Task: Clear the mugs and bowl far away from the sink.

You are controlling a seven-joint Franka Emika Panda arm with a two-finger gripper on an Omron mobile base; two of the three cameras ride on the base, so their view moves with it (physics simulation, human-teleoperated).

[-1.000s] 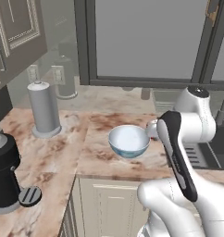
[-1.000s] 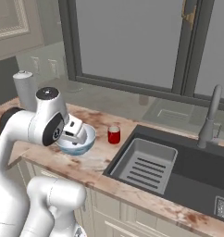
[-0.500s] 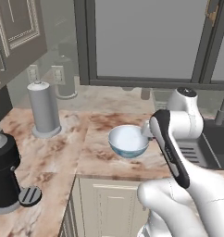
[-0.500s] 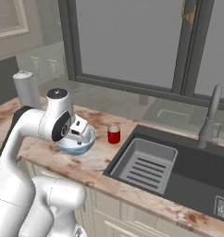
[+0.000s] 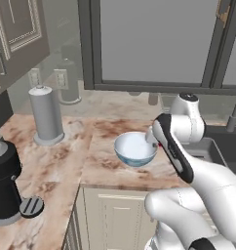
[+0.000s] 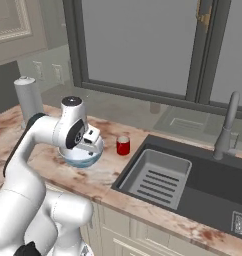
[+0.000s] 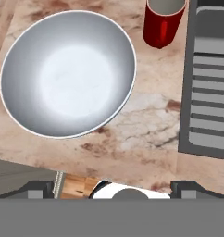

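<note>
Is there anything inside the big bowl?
Empty. The hand view looks straight into the bowl, showing only its smooth pale inside.

We see soft, even rendered light, fairly bright and without glare. The bowl (image 7: 67,74) glows palest at its centre, greying toward the rim. Both base views look slightly soft; the marble counter (image 5: 56,161) carries only faint shadows.

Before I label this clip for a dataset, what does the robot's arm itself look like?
The arm is glossy white with rounded, tube-like links and dark grey bands at the joints; one long dark strip runs along the link in the left base view. A round white cap tops the wrist joint. The fingers are small, dark and blocky. No cables are visible.
</note>
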